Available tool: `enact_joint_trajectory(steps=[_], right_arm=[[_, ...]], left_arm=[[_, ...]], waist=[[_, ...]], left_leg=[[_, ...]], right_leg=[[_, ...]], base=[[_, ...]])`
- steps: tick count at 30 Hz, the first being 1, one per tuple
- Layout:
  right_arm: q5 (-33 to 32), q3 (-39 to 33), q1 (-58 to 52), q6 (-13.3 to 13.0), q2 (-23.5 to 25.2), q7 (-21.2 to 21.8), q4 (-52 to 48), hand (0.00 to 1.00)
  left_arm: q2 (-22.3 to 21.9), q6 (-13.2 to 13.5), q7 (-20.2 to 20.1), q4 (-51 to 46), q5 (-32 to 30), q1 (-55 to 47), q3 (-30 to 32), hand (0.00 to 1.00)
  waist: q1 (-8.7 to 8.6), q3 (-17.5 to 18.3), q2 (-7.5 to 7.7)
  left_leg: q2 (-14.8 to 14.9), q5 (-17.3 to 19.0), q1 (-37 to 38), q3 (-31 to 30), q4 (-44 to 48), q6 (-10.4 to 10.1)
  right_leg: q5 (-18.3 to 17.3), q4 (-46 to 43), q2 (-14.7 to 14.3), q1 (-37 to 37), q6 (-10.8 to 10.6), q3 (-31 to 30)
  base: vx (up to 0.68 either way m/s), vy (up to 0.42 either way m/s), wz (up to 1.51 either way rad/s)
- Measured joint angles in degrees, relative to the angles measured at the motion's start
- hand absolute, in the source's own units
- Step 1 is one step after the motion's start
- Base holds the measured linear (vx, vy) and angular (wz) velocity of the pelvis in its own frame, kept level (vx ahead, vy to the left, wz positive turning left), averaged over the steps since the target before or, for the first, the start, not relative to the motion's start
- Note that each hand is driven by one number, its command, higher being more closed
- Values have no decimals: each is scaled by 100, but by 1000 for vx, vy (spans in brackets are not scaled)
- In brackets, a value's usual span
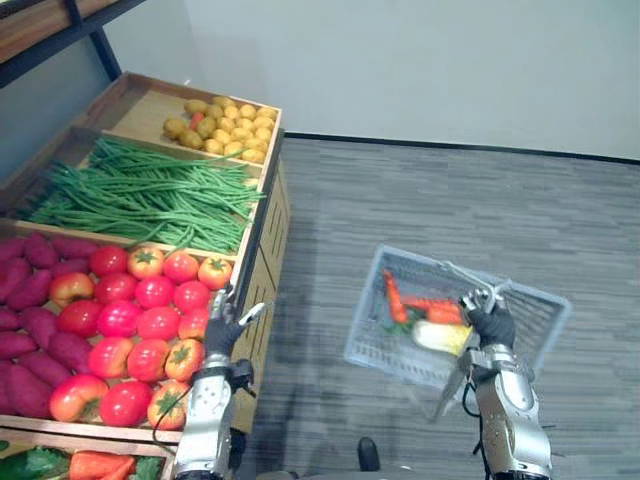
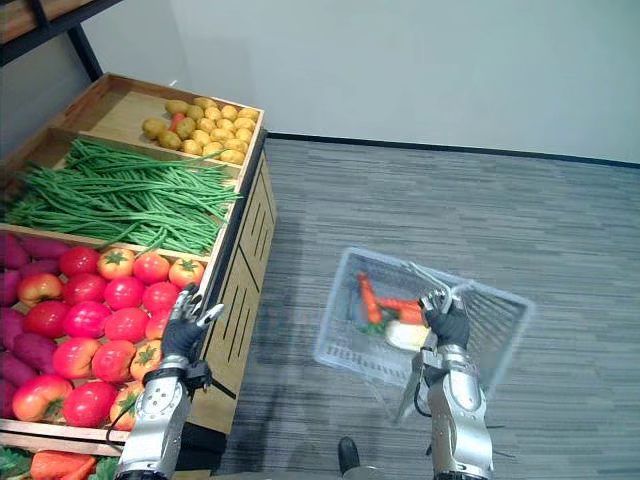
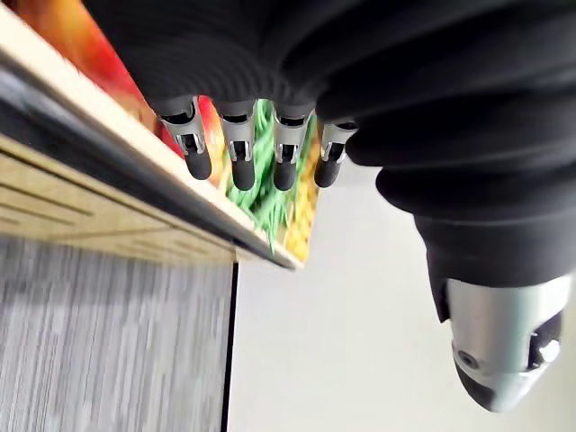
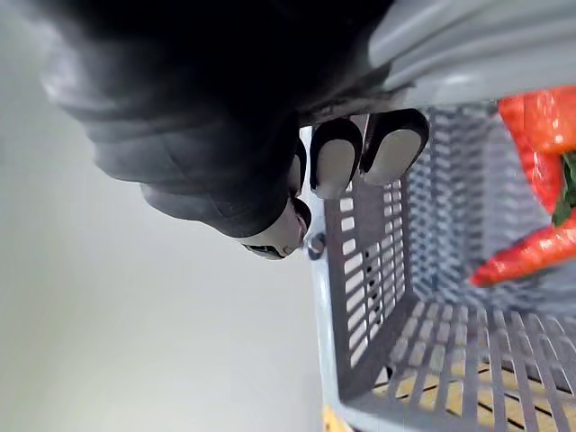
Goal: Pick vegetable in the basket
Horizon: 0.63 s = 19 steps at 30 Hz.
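tomatoes [image 1: 130, 320] lie just ahead and left of our left hand [image 1: 221, 333], its fingers loose and empty, while our right hand [image 1: 490, 323] grips the basket [image 1: 372, 338] well apart to the right.

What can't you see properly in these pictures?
1. Pale vegetable in the basket: left eye view, the right hand covers part; its kind is unclear.
2. Purple roots: left eye view, cut off by the picture's edge.
3. Tomatoes: left wrist view, mostly behind the left hand.
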State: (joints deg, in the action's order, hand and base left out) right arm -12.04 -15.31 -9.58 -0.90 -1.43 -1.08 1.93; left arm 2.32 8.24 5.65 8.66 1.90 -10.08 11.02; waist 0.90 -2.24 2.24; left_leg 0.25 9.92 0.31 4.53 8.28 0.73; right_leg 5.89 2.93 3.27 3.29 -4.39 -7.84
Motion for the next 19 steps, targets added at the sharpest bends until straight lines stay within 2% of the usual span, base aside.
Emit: enact_joint_trajectory(steps=[4, 12, 14, 19], right_arm=[[197, -76, -279, -1, 17, 3, 128, 100], [622, -75, -445, -5, 23, 0, 851, 100], [798, -72, -448, -7, -9, -11, 1134, 100], [942, -54, -367, -43, -28, 1, 1300, 100]], left_arm=[[12, -2, 91, 298, -46, -17, 424, 0], [-11, -2, 81, 773, -331, -33, 494, 0], [-4, 79, 80, 980, -487, -9, 493, 0], [0, 117, 79, 1046, -492, 0, 488, 0]], waist=[[0, 10, -2], [3, 24, -21], [5, 84, -95], [26, 102, -111]], left_leg=[[-16, 14, 42, -56, -60, 13], [-14, 11, 30, -123, -19, 5], [-10, 3, 27, -128, -33, -5], [-8, -38, 47, -133, -71, -16]], right_leg=[[-52, -9, 53, -121, 12, 154], [-124, -90, 57, -119, 50, 222], [-126, -85, 61, -119, 51, 271], [-126, -72, 64, -124, 49, 299]], base=[[-30, 11, 11], [-20, -10, 5], [8, -16, 5], [0, 0, 0]])
